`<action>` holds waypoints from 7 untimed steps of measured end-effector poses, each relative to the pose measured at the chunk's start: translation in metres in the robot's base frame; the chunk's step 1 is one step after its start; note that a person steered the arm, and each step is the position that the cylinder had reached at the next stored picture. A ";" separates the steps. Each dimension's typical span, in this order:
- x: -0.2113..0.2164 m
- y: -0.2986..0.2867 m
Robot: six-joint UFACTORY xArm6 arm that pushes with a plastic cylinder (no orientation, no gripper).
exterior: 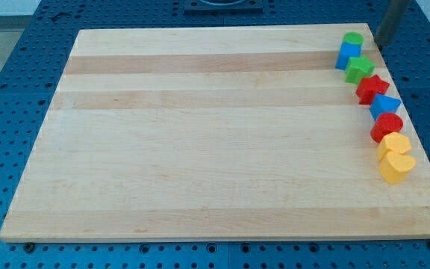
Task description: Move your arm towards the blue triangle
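The blue triangle point(385, 104) lies near the board's right edge, in a curved row of blocks, between a red star point(372, 88) above it and a red cylinder point(387, 125) below it. My rod comes down at the view's top right. My tip point(382, 44) rests at the board's top right corner, to the right of a green cylinder point(353, 39). It is well above the blue triangle and touches no block.
The row also holds a blue cube point(348, 54), a green star point(360, 69), a yellow block point(396, 143) and a yellow heart point(395, 168). The wooden board point(200, 134) lies on a blue perforated table point(6, 112).
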State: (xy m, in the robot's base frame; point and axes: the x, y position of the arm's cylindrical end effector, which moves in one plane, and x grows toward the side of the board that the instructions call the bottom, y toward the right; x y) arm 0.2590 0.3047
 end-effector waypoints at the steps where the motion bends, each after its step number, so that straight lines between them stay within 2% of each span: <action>1: 0.022 -0.009; 3: 0.060 -0.014; 7: 0.085 0.001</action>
State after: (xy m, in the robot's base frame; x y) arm 0.3440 0.3055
